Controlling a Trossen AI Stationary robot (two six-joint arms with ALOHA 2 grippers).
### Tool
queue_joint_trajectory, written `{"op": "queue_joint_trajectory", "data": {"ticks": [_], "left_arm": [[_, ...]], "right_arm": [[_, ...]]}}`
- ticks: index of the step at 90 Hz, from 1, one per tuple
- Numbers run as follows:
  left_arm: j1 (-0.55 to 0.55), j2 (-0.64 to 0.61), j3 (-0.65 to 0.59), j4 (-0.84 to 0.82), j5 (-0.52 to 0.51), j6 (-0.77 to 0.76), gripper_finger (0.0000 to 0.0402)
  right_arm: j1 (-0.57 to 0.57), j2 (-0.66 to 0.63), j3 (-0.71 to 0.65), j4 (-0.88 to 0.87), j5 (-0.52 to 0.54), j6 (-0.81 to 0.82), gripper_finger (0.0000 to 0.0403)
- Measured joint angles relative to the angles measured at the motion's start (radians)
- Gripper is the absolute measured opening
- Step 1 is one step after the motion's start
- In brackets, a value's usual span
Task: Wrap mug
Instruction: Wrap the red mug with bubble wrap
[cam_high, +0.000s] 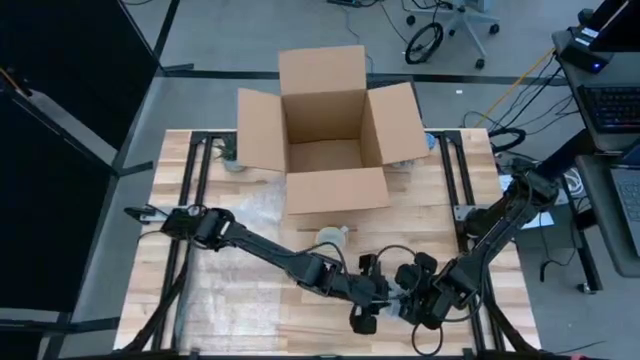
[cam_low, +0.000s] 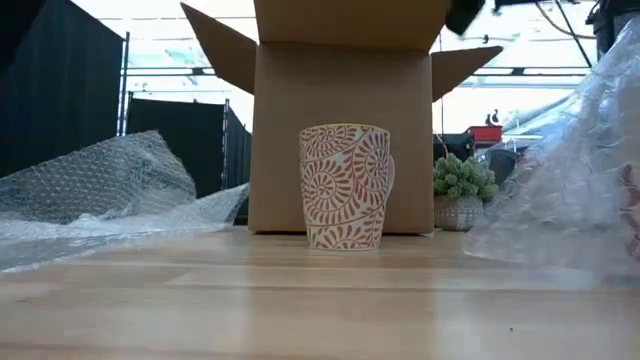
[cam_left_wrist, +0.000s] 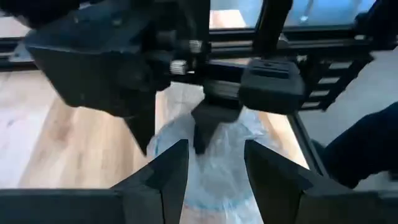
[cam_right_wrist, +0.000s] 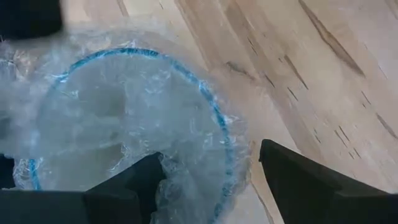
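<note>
The wooden table (cam_high: 180, 300) filled most of the overhead picture. At its far edge sat a big brown cardboard box (cam_high: 325, 135), flaps spread wide and its inside bare. Sheets of bubble wrap (cam_low: 100, 185) lay crumpled on the left side of the table, and more clear wrap (cam_low: 580, 170) rose close to the low camera on the right.

The mug (cam_low: 346, 186) stood upright on the table just in front of the box, close beside the left arm. It was cream with a red swirling pattern; from overhead (cam_high: 334, 238) it showed as a small pale round shape near the box's front flap.

Both arms reached to the near middle of the table. The left gripper (cam_high: 372, 300) and the right gripper (cam_high: 418, 296) sat just beside each other there, facing one another. The left gripper's fingers (cam_left_wrist: 163, 180) were spread apart, with bubble-wrapped material lying between and beyond them. The right gripper's fingers (cam_right_wrist: 134, 186) were likewise apart, one of them touching a bundle of bubble wrap with a blue ring (cam_right_wrist: 211, 106) showing through it. Neither claw gripped anything firmly that could be seen.
</note>
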Motion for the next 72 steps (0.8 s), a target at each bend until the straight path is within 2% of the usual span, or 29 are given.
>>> {"op": "queue_joint_trajectory", "data": {"ticks": [21,48,72], "left_arm": [[0.013,0.030,-0.050,0.045,0.031,-0.043,0.0145],[0.038,0.089,-0.043,0.064,0.037,-0.094,0.0145],[0.039,0.091,-0.046,0.060,0.033,-0.093,0.0145]], "right_arm": [[0.000,0.000,0.000,0.003,0.004,0.008,0.0217],[-0.017,-0.012,0.023,-0.017,-0.022,-0.013,0.0217],[-0.015,-0.041,0.166,-0.204,-0.027,-0.040,0.0217]]}}
